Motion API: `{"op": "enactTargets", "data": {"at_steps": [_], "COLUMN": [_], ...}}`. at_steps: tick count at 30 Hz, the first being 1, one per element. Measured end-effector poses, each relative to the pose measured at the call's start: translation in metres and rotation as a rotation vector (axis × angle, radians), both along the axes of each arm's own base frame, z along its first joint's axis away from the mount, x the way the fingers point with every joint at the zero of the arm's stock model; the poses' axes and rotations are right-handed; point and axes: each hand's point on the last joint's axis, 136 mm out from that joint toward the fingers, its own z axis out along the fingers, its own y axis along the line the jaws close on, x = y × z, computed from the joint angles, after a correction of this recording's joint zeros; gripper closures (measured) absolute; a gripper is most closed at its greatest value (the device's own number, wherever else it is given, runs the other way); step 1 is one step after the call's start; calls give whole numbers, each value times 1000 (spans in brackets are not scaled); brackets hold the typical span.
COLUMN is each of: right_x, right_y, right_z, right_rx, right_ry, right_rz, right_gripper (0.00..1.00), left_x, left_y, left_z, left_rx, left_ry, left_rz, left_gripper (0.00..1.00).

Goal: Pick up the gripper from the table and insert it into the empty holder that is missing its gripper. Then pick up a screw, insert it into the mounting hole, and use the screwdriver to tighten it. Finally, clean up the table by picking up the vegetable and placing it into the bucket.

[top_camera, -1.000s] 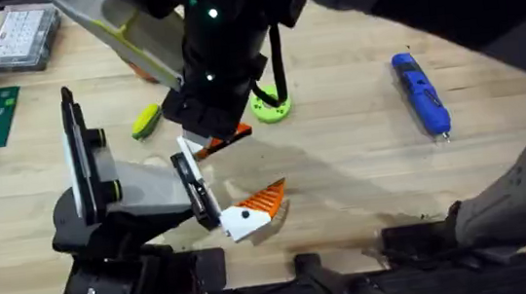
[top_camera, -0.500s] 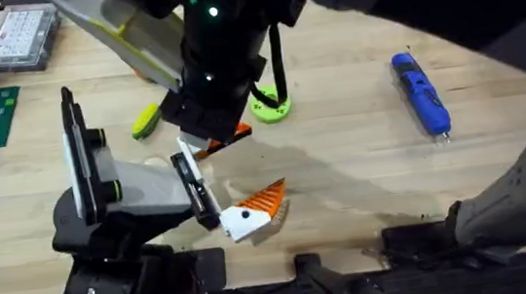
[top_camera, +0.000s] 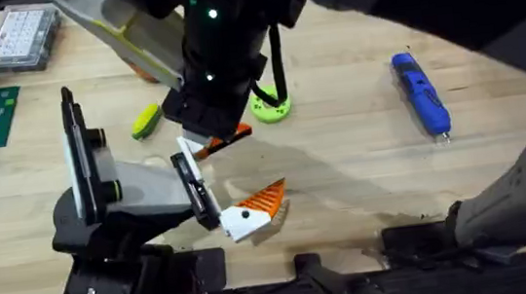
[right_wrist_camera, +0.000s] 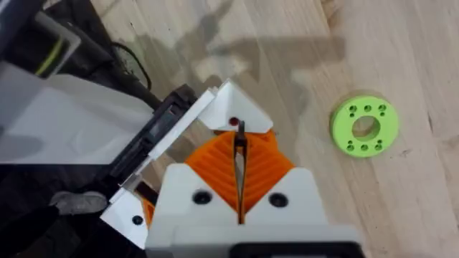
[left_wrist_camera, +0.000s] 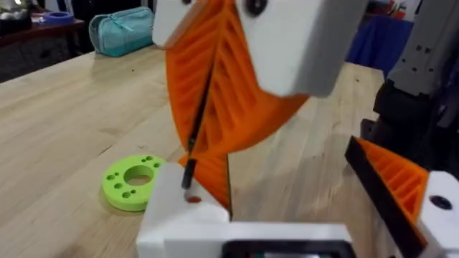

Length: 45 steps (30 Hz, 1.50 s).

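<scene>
Bucket [top_camera: 142, 71] mostly hidden, contents perhaps unseen

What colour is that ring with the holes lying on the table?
Bright green. The ring shows best in the right wrist view.

White plastic gripper block with orange ribbed wedge [top_camera: 255, 209] sits mounted on the narrow black upright holder [top_camera: 194, 190], at 7 o'clock. Blue pen-shaped screwdriver [top_camera: 421, 92] lies flat on the light wooden bench [top_camera: 363, 171], 2 o'clock. Small yellow-green vegetable [top_camera: 147, 120] lies at 10 o'clock.
</scene>
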Motion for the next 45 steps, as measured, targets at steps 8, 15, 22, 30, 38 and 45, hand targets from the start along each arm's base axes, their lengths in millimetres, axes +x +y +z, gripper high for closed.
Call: {"op": "enactTargets", "data": {"at_steps": [8, 15, 22, 30, 38, 45], "right_x": [-3, -3, -3, -4, -4, -4], "right_y": [1, 2, 2, 2, 2, 2], "right_z": [0, 0, 1, 0, 0, -2], "right_rx": [7, 11, 13, 13, 11, 10], "right_ry": [16, 16, 18, 22, 23, 25], "right_rz": [5, 6, 6, 8, 8, 8], "right_gripper": [989, 989, 989, 989, 989, 989], "left_x": [0, 0, 0, 0, 0, 0], "left_y": [0, 0, 0, 0, 0, 0], "left_z": [0, 0, 0, 0, 0, 0], "left_rx": [0, 0, 0, 0, 0, 0], "left_ry": [0, 0, 0, 0, 0, 0], "left_rz": [0, 0, 0, 0, 0, 0], "left_gripper": [16, 16, 16, 16, 16, 16]}}
